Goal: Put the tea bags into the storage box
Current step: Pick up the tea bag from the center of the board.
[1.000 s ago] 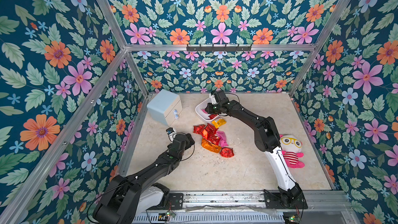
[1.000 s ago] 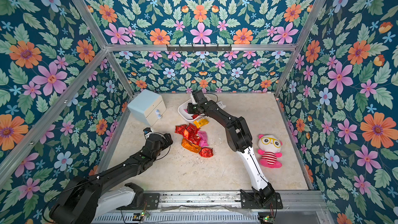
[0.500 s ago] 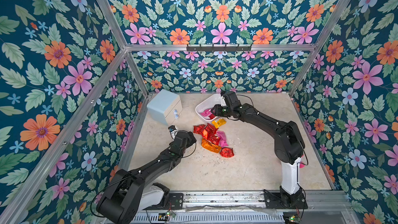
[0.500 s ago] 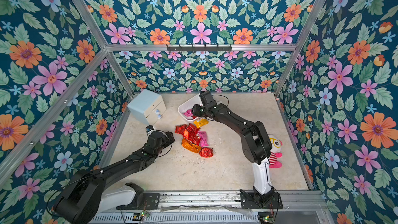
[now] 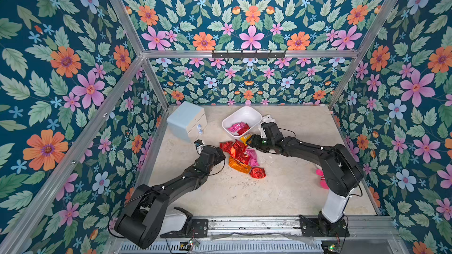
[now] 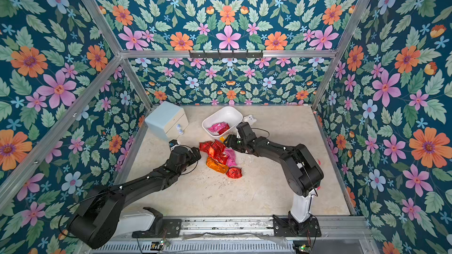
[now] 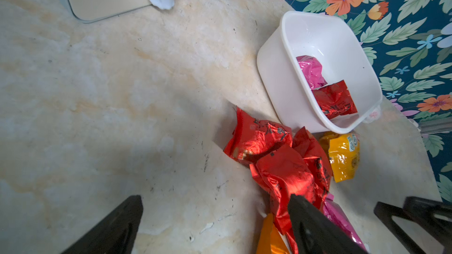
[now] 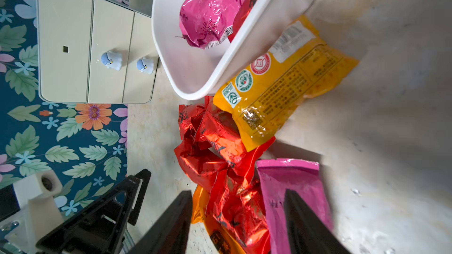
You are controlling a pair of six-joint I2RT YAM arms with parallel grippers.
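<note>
Where your right gripper (image 8: 237, 191) hangs: over the tea bags (image 5: 238, 152), jaws parted, empty
Your left gripper (image 7: 214, 196): spread wide, empty
Storage box (image 5: 247, 116): two bags inside

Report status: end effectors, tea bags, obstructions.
Left end effector open beside pile. Right end effector open, empty, over the pile. Two tea bags in box, rest on table. Yellow packet against box wall; box mouth unobstructed.

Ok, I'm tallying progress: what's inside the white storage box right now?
The storage box holds two packets, touching: a pink tea bag and a red tea bag. The floor that shows elsewhere is bare; anything beneath those two is covered.
</note>
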